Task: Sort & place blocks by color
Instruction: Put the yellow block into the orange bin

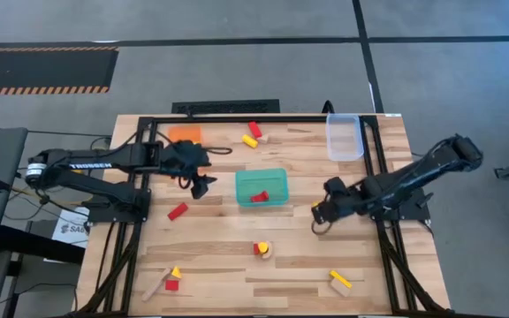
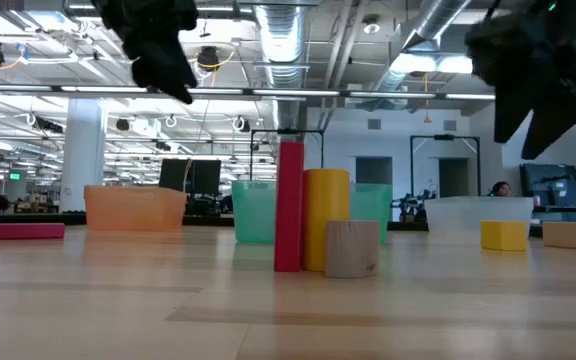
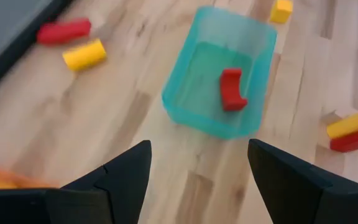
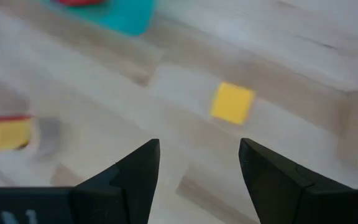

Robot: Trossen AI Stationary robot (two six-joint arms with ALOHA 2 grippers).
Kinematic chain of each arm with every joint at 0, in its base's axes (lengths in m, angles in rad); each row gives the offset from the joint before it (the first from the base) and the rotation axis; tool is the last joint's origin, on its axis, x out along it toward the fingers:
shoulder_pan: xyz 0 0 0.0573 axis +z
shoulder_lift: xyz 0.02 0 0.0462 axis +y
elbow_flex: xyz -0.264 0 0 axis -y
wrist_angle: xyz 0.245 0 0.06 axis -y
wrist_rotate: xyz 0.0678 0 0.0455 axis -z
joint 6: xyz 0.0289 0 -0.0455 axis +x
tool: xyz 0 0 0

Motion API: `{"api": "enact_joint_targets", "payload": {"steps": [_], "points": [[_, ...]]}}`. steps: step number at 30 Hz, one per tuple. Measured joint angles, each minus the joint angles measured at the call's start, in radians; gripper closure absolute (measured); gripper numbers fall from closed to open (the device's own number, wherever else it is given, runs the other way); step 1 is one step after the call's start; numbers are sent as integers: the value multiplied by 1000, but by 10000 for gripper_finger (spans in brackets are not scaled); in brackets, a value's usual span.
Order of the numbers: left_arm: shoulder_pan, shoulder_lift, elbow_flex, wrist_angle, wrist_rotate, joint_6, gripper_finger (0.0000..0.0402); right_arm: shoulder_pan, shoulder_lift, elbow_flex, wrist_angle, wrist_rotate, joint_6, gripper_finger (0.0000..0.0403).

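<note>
My left gripper [image 1: 203, 184] is open and empty, in the air left of the teal tray [image 1: 262, 187]; the left wrist view [image 3: 197, 168] looks down on that tray [image 3: 219, 81], where one red block [image 3: 232, 89] lies on the floor. My right gripper [image 1: 319, 219] is open and empty right of the tray, over a yellow cube [image 4: 232, 102] that rests on the table [image 1: 316, 205]. A red bar, a yellow cylinder and a curved wooden block stand together [image 2: 313, 220] at table middle [image 1: 262, 250]. Both grippers hang well above the table in the low view: left [image 2: 158, 45], right [image 2: 538, 60].
An orange tray [image 1: 185, 134] stands at the far left and a clear tray [image 1: 345, 137] at the far right. Loose blocks lie at the far edge [image 1: 254, 135], left of the teal tray [image 1: 178, 211], near left [image 1: 170, 281] and near right [image 1: 340, 280].
</note>
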State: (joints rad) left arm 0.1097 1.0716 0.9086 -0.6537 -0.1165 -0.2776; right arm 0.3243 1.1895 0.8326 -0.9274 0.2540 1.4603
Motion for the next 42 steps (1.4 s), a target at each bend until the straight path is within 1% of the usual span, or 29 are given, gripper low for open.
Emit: {"api": "enact_joint_targets", "payload": {"steps": [2,4,7,9,10,12,14,15,19,20,22,27,29,31,36,38,42], "points": [[-20,-11,-33,12,-5,-48,148,-64,0,-1,-56,-26,-27,159],[-31,-15,-59,19,-23,-96,148,-125,-1,-1,-62,-35,-85,159],[-29,-7,-81,67,-90,-161,148,-208,-1,-1,-1,-36,-230,159],[-8,15,-82,133,-146,-161,148,-250,-1,-1,72,-45,-324,159],[15,33,-75,181,-156,-133,148,-266,-1,-1,105,-50,-363,159],[77,80,-48,262,-123,-34,148,-290,-1,2,160,-84,-425,159],[151,149,-2,327,-47,107,148,-306,-1,14,176,-118,-467,159],[194,192,26,328,-3,187,148,-310,-1,21,176,-129,-475,159],[351,383,173,277,261,575,148,-296,-1,39,172,-147,-490,159],[381,427,214,249,312,660,148,-287,-1,42,173,-148,-490,159],[424,525,302,193,356,792,148,-268,-1,45,173,-148,-490,159],[484,750,489,32,360,1015,148,-210,-1,45,169,-149,-441,159],[496,826,548,-19,325,1070,148,-188,-1,45,169,-149,-417,159],[504,891,599,-32,277,1099,148,-170,-1,45,165,-150,-404,159],[516,991,698,-53,263,1209,148,-147,-1,45,154,-150,-387,159],[519,1024,720,-70,252,1260,148,-148,-1,45,151,-150,-387,159],[526,1082,749,-71,255,1294,148,-155,-1,45,149,-152,-387,159]]}}
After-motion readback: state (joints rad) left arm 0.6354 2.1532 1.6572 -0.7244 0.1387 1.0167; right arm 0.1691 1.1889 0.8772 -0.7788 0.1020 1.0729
